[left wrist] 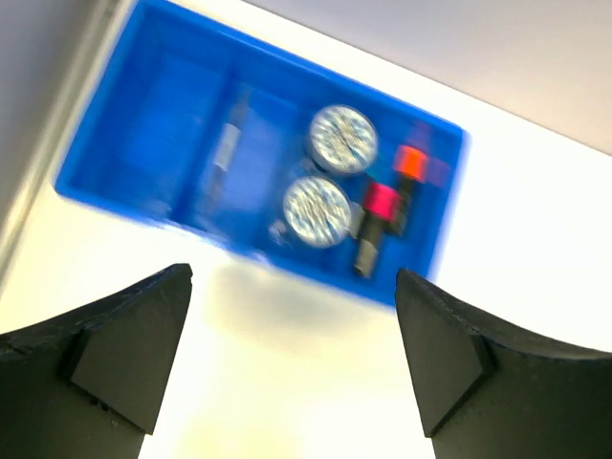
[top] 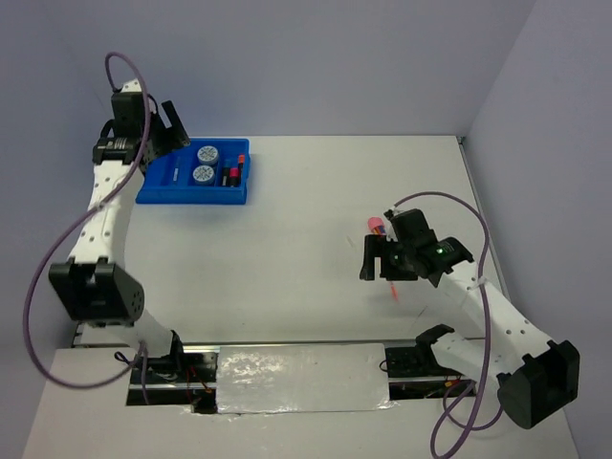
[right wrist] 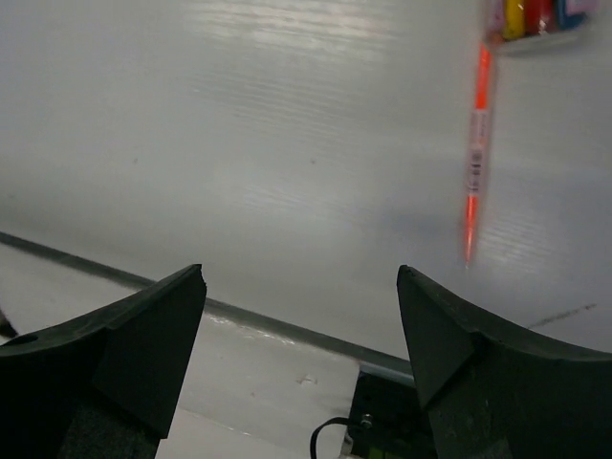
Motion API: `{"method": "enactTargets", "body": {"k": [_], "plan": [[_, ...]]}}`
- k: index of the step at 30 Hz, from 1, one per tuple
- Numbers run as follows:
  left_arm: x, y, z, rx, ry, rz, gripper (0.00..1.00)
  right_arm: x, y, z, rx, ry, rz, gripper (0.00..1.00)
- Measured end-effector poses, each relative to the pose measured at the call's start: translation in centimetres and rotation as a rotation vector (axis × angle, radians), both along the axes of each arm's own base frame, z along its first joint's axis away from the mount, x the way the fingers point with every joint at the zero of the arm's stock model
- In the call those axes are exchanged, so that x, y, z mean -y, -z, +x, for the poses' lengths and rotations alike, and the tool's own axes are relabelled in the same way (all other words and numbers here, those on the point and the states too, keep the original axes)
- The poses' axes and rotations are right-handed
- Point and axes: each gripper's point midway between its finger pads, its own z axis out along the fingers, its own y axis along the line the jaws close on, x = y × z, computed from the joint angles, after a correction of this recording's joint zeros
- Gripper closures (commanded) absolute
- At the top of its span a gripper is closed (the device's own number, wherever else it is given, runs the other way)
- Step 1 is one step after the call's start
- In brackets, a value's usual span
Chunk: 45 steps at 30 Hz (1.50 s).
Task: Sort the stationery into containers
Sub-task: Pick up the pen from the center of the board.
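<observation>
Judged the sorting partly done. Counted inside the blue tray (top: 167, 186) two round blue-white discs (left wrist: 341, 139), side by side in one middle compartment; in the end compartment beside them, an orange-capped highlighter, a pink-capped highlighter and a dark marker; on the discs' other side, what looked like a thin silver pen (left wrist: 226, 151), too blurred to confirm. Could not tell whether the tray's far-end compartment held anything. Found left to sort, well apart from the tray past its highlighter end and nearer the arm bases, an orange pen (right wrist: 475, 143) flat on the table (top: 306, 239) and a small cluster of coloured items (right wrist: 531, 14) at the pen's end, cropped and hard to name. Saw the left gripper (left wrist: 292, 316) above the tray's near wall, jaws spread wide, gripping nothing. Saw the right gripper (right wrist: 301, 287) far from the tray beside that pen, jaws likewise wide and empty.
</observation>
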Motion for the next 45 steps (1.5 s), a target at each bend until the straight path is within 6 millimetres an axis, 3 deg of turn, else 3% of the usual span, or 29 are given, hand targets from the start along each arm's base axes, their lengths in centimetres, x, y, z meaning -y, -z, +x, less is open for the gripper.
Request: {"method": "enactTargets", "body": {"k": [2,4,8,12,16,25,35,36,41,45], "plan": [[1.9,-1.8,-3.1,0.037,0.043,-0.046,0.01,0.9,1.2,-0.3,-0.045,0.050,-0.042,0.17],[3.9,-1.9,-5.5,0.042,0.093,-0.090,0.01,1.7,2.1,0.0,-0.082,0.107,-0.078,0.20],[8.4,1.7,-8.4,-0.065,0.207,-0.162,0.01,3.2,4.2,0.6,-0.157,0.231,-0.130,0.21],[12.1,6.6,-11.4,-0.220,0.312,-0.198,0.01,4.8,7.0,-0.5,-0.225,0.321,-0.187,0.15],[13.0,8.4,-13.6,-0.290,0.355,-0.224,0.01,5.3,8.8,-0.7,-0.267,0.335,-0.228,0.12],[13.9,6.9,-14.5,-0.254,0.435,-0.241,0.01,5.5,10.9,1.3,-0.293,0.317,-0.296,0.17],[14.8,6.6,-14.6,-0.243,0.495,-0.262,0.01,4.7,11.9,2.0,-0.293,0.260,-0.310,0.58],[14.8,6.6,-14.6,-0.243,0.496,-0.263,0.01,4.4,11.9,2.0,-0.285,0.249,-0.314,0.65],[15.1,6.4,-14.5,-0.234,0.505,-0.277,0.01,3.0,12.0,2.1,-0.262,0.202,-0.334,0.78],[15.2,6.3,-14.4,-0.231,0.506,-0.282,0.01,1.3,12.1,2.4,-0.242,0.153,-0.349,1.00]]}}
